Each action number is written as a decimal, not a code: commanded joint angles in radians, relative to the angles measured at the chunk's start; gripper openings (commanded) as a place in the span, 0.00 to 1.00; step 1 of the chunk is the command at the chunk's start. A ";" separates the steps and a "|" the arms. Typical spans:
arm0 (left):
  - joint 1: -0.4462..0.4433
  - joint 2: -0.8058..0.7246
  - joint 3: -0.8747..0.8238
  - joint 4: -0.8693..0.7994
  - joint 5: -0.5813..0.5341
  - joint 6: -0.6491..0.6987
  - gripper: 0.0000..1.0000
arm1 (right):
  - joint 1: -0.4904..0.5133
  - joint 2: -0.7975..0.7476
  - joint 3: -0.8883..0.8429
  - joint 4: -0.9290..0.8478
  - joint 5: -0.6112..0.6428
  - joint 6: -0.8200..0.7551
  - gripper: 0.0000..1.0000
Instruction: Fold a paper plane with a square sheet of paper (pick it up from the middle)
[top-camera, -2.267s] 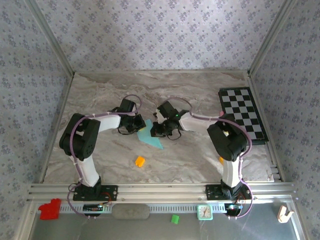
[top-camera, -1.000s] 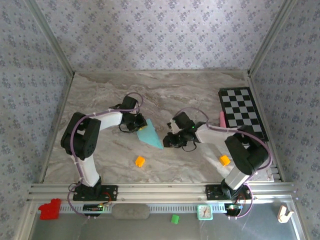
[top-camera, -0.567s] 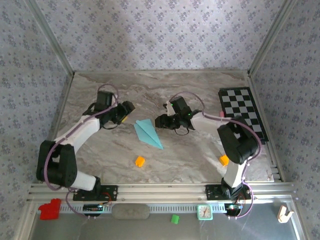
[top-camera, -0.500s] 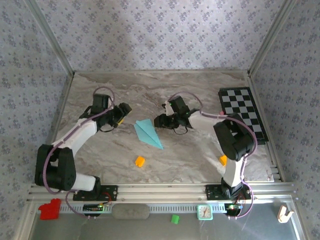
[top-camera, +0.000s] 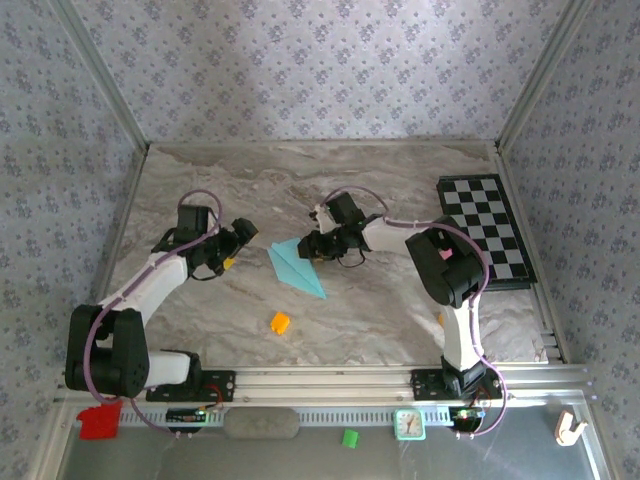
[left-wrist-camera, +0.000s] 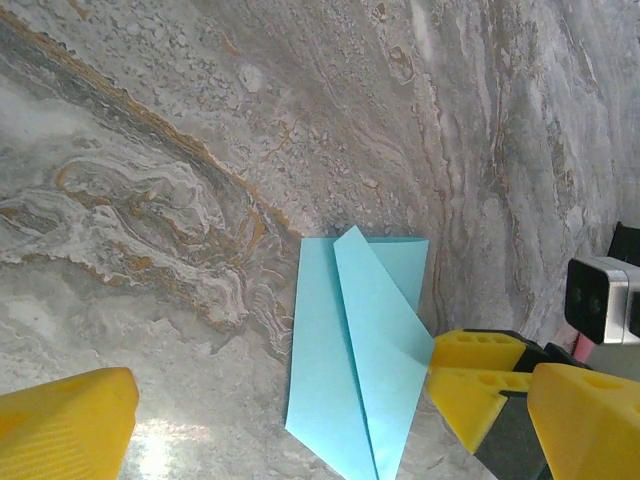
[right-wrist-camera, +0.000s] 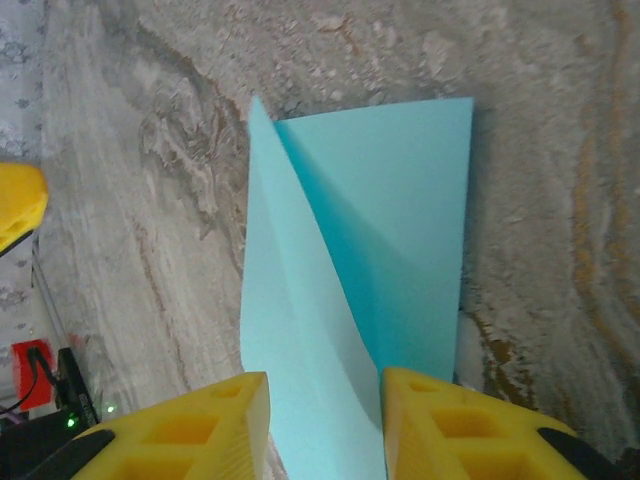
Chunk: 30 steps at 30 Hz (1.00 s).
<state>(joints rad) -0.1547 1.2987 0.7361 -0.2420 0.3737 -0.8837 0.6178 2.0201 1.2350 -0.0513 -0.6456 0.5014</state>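
R gripper (top-camera: 312, 248), jaws part-open & empty, straddled tail ridge of paper plane (top-camera: 296, 268); nose lay toward table (top-camera: 400, 320) near edge. L gripper (top-camera: 234, 240) gaped empty, farther off.

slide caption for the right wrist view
The right gripper straddles the raised flap of the teal paper plane on the marble table.

Thin, matt teal paper, sharply creased, makes up the paper plane (top-camera: 296, 268). It lies on a smooth, marble-patterned tabletop (top-camera: 380, 310) with a faint sheen. The right gripper (right-wrist-camera: 322, 388) has matt yellow plastic fingers (right-wrist-camera: 200, 430). The rails (top-camera: 320, 379) are brushed aluminium, and the checkered board (top-camera: 485, 230) looks smooth.
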 joint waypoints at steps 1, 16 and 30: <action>0.009 0.010 0.000 0.004 0.011 0.026 1.00 | 0.008 0.019 0.020 -0.025 -0.063 -0.039 0.32; 0.007 -0.013 -0.010 0.097 0.130 -0.008 1.00 | -0.008 -0.061 -0.009 0.066 -0.051 -0.031 0.03; -0.142 -0.128 -0.081 0.535 0.290 -0.151 0.96 | -0.066 -0.292 -0.212 0.658 -0.125 0.503 0.02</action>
<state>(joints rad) -0.2687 1.1851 0.6651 0.1310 0.6140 -0.9932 0.5552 1.7638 1.0351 0.4362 -0.7376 0.8520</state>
